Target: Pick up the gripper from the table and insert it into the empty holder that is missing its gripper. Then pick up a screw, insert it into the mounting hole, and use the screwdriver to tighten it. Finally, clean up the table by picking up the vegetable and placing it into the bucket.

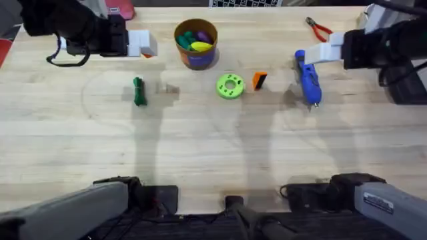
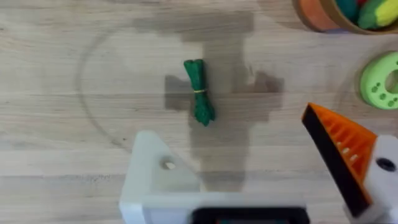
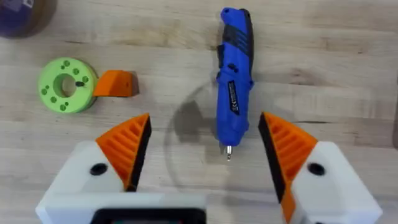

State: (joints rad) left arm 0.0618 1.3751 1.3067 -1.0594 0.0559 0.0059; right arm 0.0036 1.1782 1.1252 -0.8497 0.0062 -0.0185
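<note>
Right fingers wide apart above the screwdriver, empty; left fingers apart, holding nothing.

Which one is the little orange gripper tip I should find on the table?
Start at the round orange-brown cup full of colourful toys at the back of the wooden table. Nearer you and to its right lies a flat bright-green disc with holes. The small orange wedge-shaped plastic fingertip with a black side sits just right of that disc, loose, unlike mounted tips.
</note>
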